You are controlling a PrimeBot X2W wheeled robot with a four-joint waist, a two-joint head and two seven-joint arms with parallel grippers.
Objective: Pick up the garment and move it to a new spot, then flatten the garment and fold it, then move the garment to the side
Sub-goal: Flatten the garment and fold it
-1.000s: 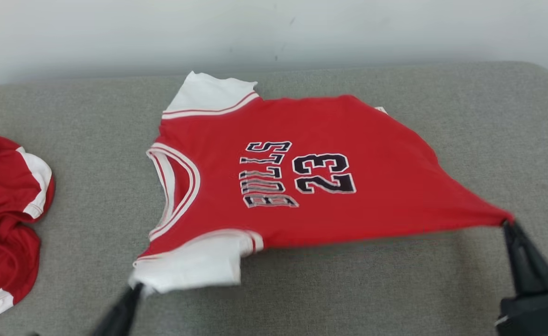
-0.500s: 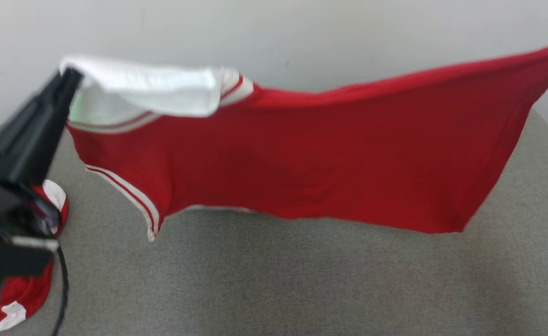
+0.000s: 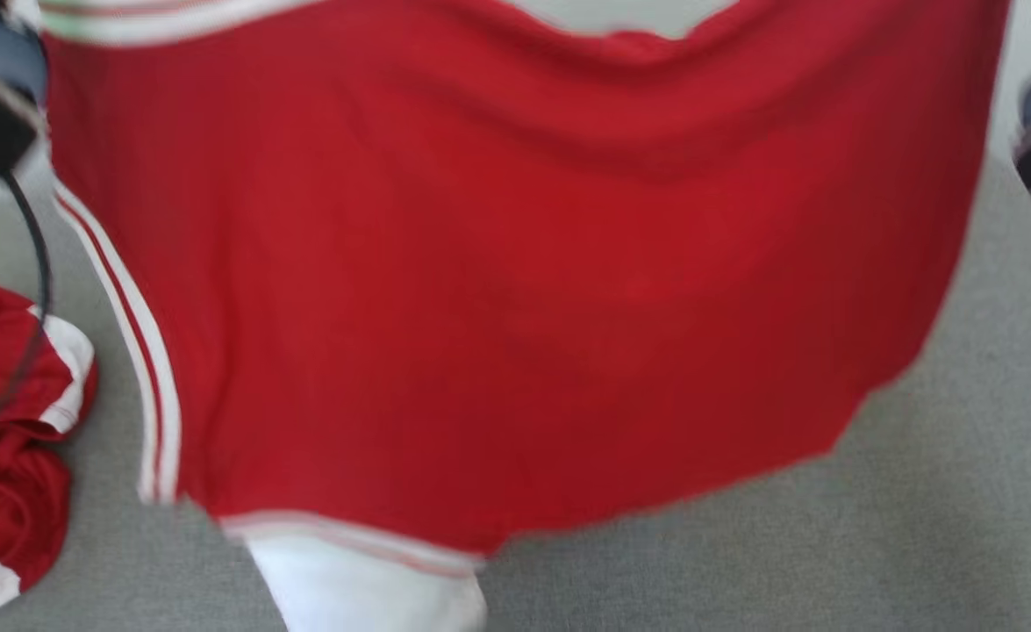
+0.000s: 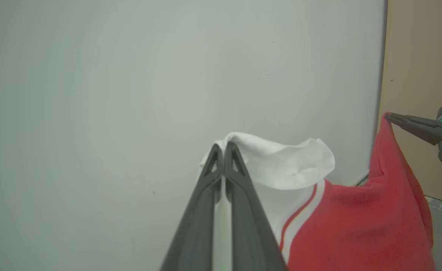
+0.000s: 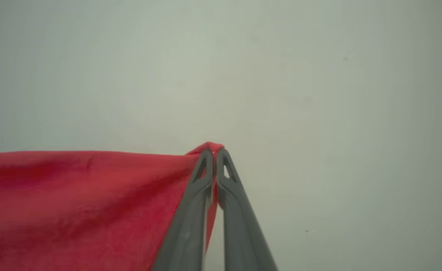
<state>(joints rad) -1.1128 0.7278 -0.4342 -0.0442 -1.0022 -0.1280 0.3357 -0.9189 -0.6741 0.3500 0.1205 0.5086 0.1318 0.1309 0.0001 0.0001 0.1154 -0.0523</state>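
- Red garment [image 3: 515, 290] hangs spread in the air above the grey surface [image 3: 962, 527].
- Left pincer [image 4: 224, 146] clamps its white sleeve [image 4: 281, 162]; right pincer [image 5: 214, 150] clamps a red corner.
- Another red cloth [image 3: 6, 439] lies at left.

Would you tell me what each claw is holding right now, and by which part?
Both hold the jersey: the left claw pinches its white sleeve, the right claw a red corner.
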